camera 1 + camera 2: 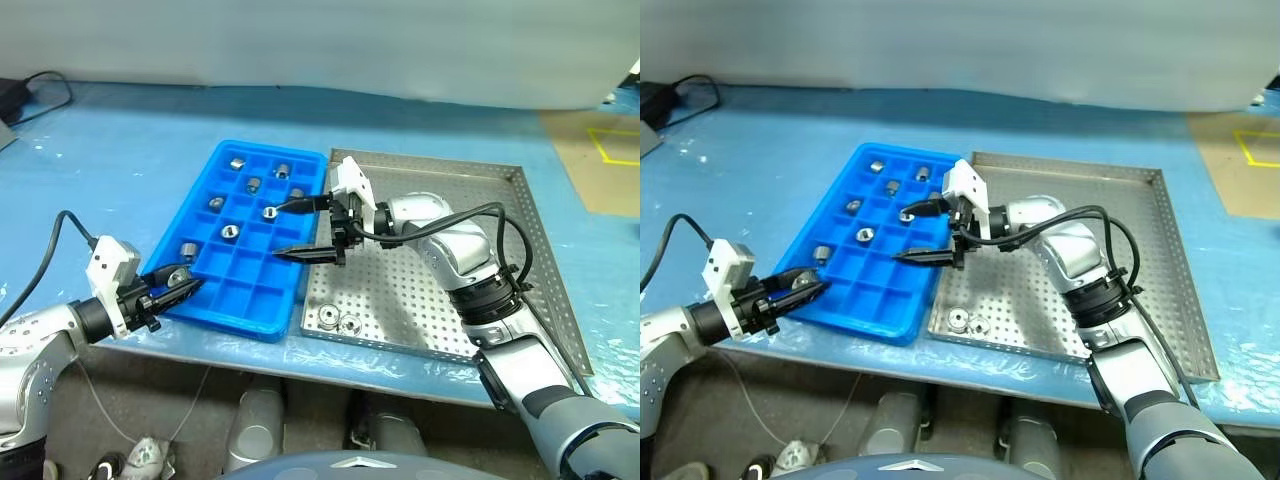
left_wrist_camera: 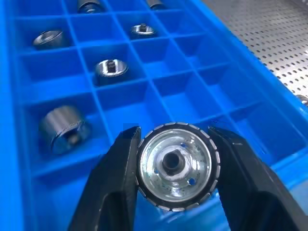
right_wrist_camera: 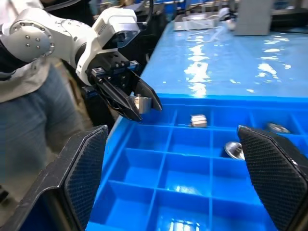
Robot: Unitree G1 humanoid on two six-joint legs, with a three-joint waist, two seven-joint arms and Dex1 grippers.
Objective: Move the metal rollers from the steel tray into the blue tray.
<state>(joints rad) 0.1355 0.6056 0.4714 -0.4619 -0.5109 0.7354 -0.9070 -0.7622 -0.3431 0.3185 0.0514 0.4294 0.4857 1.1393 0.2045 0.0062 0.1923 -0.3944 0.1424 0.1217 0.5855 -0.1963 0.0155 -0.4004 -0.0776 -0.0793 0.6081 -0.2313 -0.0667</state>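
The blue tray (image 1: 214, 164) lies left of the steel tray (image 1: 480, 200), touching its side. Several metal rollers (image 1: 237, 163) sit in the blue tray's compartments. Two more rollers (image 1: 340, 321) lie near the steel tray's front left corner. My left gripper (image 1: 182, 284) hovers at the blue tray's near left corner. It is shut on a metal roller (image 2: 174, 166), which sits face-on between the fingers (image 2: 113, 187). My right gripper (image 1: 283, 230) is open and empty, pointing left over the blue tray's right side.
The table is covered in blue sheeting, and its front edge (image 1: 300, 365) runs just below both trays. A black cable (image 1: 45, 95) lies at the far left. A tan patch of the table top with yellow tape (image 1: 612, 150) shows at the right.
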